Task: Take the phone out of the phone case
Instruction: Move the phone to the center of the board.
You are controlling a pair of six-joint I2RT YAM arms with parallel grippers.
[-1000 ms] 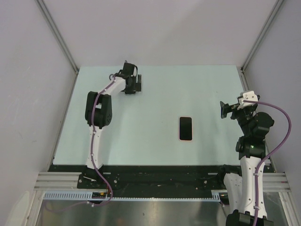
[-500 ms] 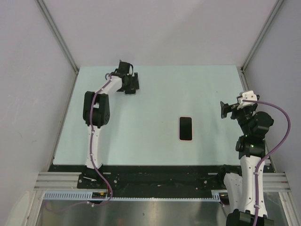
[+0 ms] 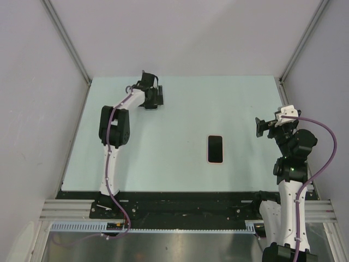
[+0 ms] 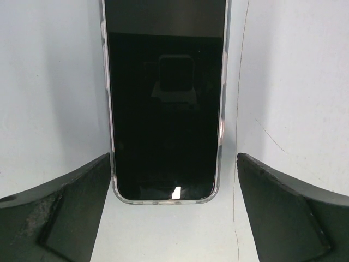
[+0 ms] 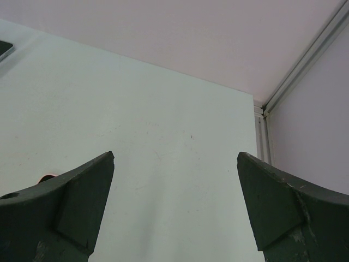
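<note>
Now left gripper [image 4: 174,158] spread wide, flanking phone [image 4: 163,109]; right gripper [image 5: 175,155] spread wide, empty.

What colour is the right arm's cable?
Purple. The cable shows clearest in the top external view.

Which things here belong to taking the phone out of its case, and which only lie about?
Job, probably: clear-cased phone, lying under the open left tool.
Lying about: pink-rimmed phone mid-table, untouched; right tool, open and empty.

Two phones [image 3: 216,148] [image 4: 165,103], two pincers [image 4: 174,159] [image 5: 175,156], one table [image 3: 163,142].
</note>
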